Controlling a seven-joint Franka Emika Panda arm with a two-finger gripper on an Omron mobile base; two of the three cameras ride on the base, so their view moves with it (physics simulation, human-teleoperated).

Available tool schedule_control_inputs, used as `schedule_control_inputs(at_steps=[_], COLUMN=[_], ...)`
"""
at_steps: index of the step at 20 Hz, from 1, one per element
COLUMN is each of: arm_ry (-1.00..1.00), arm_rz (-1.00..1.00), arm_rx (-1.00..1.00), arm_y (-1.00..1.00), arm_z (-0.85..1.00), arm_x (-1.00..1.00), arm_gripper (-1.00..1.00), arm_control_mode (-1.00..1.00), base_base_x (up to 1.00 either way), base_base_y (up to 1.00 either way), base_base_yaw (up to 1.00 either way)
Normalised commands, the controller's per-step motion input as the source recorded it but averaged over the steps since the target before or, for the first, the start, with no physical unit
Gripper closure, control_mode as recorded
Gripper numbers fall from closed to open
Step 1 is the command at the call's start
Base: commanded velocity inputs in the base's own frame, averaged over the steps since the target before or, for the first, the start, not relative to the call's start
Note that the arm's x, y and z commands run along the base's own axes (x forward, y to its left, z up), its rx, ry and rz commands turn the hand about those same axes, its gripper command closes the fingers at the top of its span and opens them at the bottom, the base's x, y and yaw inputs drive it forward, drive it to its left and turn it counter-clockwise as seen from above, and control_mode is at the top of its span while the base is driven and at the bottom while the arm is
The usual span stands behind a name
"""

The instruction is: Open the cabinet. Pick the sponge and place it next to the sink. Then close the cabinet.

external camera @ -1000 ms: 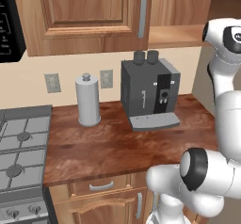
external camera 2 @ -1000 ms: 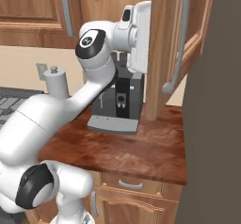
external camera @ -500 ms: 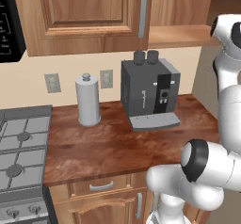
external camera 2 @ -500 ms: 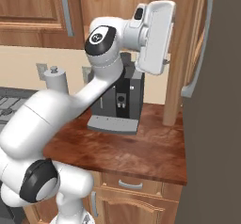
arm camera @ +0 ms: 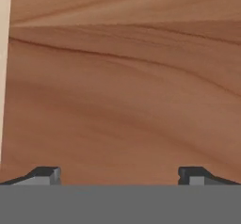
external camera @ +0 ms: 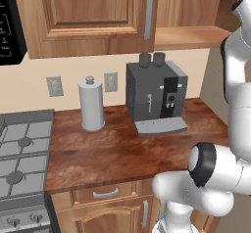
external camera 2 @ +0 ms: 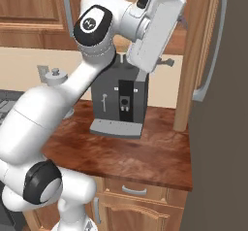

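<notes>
The cabinet (external camera: 88, 16) hangs above the counter. Its left door is shut, with a grey bar handle (external camera: 149, 7). Its right door (external camera 2: 193, 79) stands swung out, its grey handle (external camera 2: 213, 41) facing right, and the cabinet's wooden floor (external camera: 191, 31) is bare where it shows. My white hand (external camera 2: 155, 28) is raised in front of the open half, just left of that door. In the hand view my gripper (arm camera: 120, 173) is open with nothing between its fingertips, close against a brown wood surface (arm camera: 122, 86). The sponge and the sink are out of view.
A dark coffee machine (external camera: 154, 97) stands on the wooden counter (external camera: 112, 153) under the cabinet, and a grey paper-towel holder (external camera: 91, 104) is to its left. A stove (external camera: 22, 153) lies at the far left, below a black microwave (external camera: 10, 21). Drawers run under the counter.
My hand has swung right and nearer the right base camera, and the right cabinet door has opened wider. The fingers stayed apart.
</notes>
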Motion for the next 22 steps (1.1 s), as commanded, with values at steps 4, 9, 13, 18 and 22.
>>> schedule_control_inputs(at_steps=[4,9,13,18,22], arm_ry=[-0.17,-0.19,-0.28,-0.37,-0.41], arm_rz=[0.03,0.06,0.07,0.08,0.08], arm_rx=[0.22,0.23,0.25,0.28,0.25], arm_y=[0.46,0.56,0.6,0.59,0.49], arm_z=[0.04,0.0,0.0,-0.1,-0.42], arm_x=[-0.16,-0.14,-0.23,-0.15,-0.02], arm_gripper=[-1.0,-1.0,-1.0,-1.0,-1.0], arm_control_mode=[-1.0,-1.0,-1.0,-1.0,-1.0], base_base_x=[0.0,0.0,0.0,0.0,0.0], base_base_y=[0.0,0.0,0.0,0.0,0.0], base_base_yaw=[0.0,0.0,0.0,0.0,0.0])
